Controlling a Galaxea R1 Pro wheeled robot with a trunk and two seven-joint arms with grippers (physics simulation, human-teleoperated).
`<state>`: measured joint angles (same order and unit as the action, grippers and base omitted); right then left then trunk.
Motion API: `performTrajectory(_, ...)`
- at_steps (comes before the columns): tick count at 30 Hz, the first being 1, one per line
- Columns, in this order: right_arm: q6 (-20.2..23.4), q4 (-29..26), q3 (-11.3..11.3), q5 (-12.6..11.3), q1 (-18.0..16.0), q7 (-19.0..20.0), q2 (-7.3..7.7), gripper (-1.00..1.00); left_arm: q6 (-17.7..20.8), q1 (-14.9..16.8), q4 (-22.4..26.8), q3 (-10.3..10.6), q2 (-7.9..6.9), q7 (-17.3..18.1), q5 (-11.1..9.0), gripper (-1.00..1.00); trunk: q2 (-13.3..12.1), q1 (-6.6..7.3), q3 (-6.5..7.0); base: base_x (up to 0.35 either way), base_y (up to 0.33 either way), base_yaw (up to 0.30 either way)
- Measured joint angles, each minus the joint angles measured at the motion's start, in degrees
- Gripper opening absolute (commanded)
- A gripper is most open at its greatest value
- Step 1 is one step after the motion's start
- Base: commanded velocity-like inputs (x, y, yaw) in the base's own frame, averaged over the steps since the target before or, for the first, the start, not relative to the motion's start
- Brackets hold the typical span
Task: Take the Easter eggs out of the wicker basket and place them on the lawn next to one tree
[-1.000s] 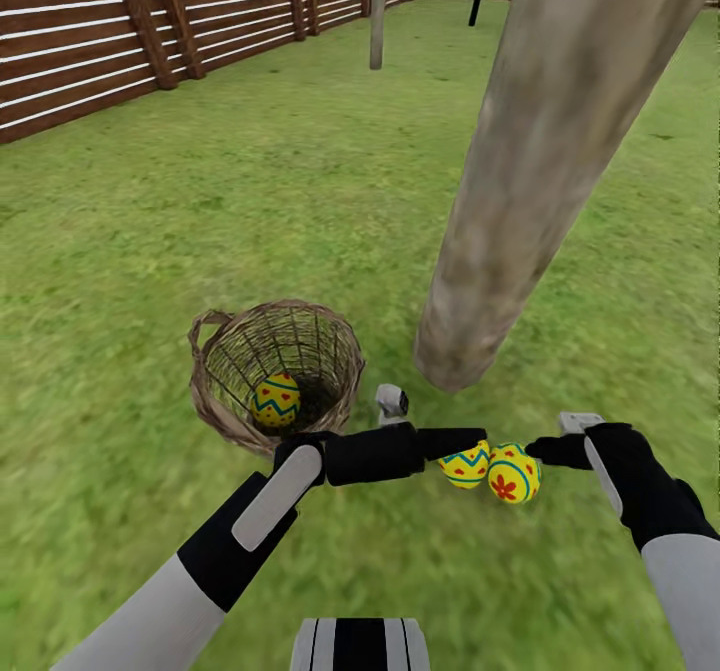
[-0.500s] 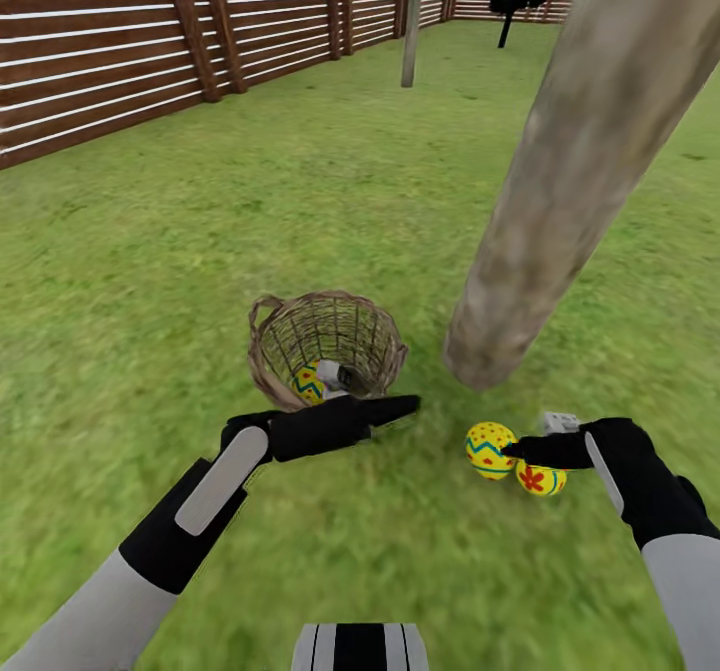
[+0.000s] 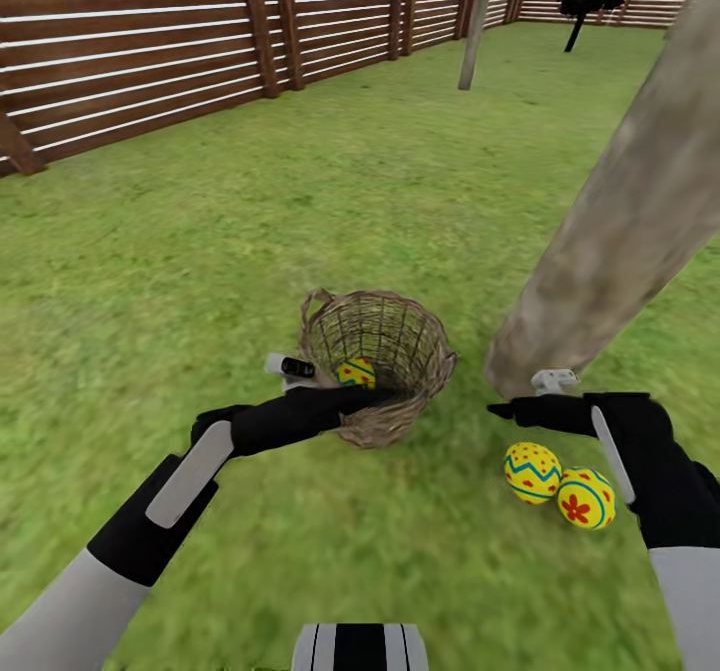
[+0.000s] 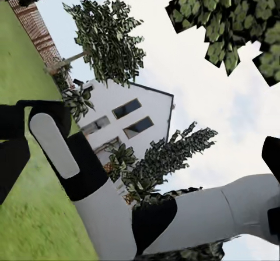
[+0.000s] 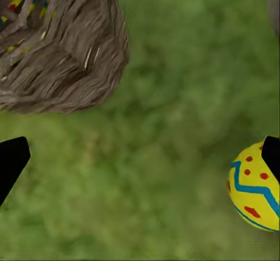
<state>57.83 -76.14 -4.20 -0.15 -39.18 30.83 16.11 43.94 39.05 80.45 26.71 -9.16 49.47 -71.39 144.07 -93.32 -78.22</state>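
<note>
1 Easter egg [image 3: 356,372] is lying inside the wicker basket [image 3: 385,419]; 2 eggs [image 3: 533,472] are resting beside the tree [image 3: 610,251]. We are reaching our left gripper [image 3: 375,398], grip undeterminable, and risking tipping the basket; right gripper [image 3: 503,410] is spread, empty.

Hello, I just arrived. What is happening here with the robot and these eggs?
The robot is moving Easter eggs from the wicker basket to the tree. Two eggs already lie on the lawn near the trunk. One egg remains in the basket, where the left gripper reaches at the rim. The right gripper is open and empty.
</note>
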Motion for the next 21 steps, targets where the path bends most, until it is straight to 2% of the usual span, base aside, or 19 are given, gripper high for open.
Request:
performTrajectory(4, -0.05, -4.32, 0.08, -5.02, 1.1, 0.32, 0.03, 1.0, -0.12, -0.02, -0.15, -0.02, -1.38, 0.77, -0.06, 1.0, 0.0, 0.0, 0.0, 0.0, 0.0, 0.3)
performTrajectory(6, 0.01, -5.01, 0.32, -8.68, 1.44, 0.15, 0.09, 1.0, -0.06, -0.07, -0.2, -0.03, -1.62, 3.21, -0.11, 1.0, -0.02, 0.05, 0.44, 0.0, 0.0, 0.3)
performTrajectory(11, -0.07, -5.22, 0.69, -9.87, 1.73, 0.14, 0.02, 1.0, -0.06, -0.09, -0.42, -0.04, -1.64, 5.09, -0.05, 1.0, -0.09, 0.18, 1.54, 0.0, 0.0, 0.3)
performTrajectory(13, -0.06, -5.29, 0.79, -11.48, 1.74, 0.04, 0.0, 1.0, -0.06, -0.09, -0.32, -0.04, -1.63, 5.19, -0.08, 1.0, -0.12, 0.23, 1.99, 0.0, 0.0, 0.3)
performTrajectory(16, -0.05, -5.36, 0.68, -15.44, 1.75, -0.25, 0.07, 1.0, -0.05, -0.09, -0.21, -0.04, -1.62, 5.24, -0.03, 1.0, -0.16, 0.31, 2.65, 0.0, 0.0, 0.3)
performTrajectory(18, -0.1, -5.45, 0.42, -20.25, 1.75, -0.35, 0.24, 1.0, -0.05, -0.09, -0.12, -0.09, -1.62, 5.25, -0.01, 1.0, -0.18, 0.36, 3.1, 0.0, 0.0, 0.3)
performTrajectory(21, -0.14, -5.47, 0.29, -22.52, 1.75, -0.44, 0.17, 1.0, -0.05, -0.09, -0.1, -0.12, -1.67, 5.3, 0.0, 1.0, -0.23, 0.44, 3.76, 0.0, 0.0, 0.3)
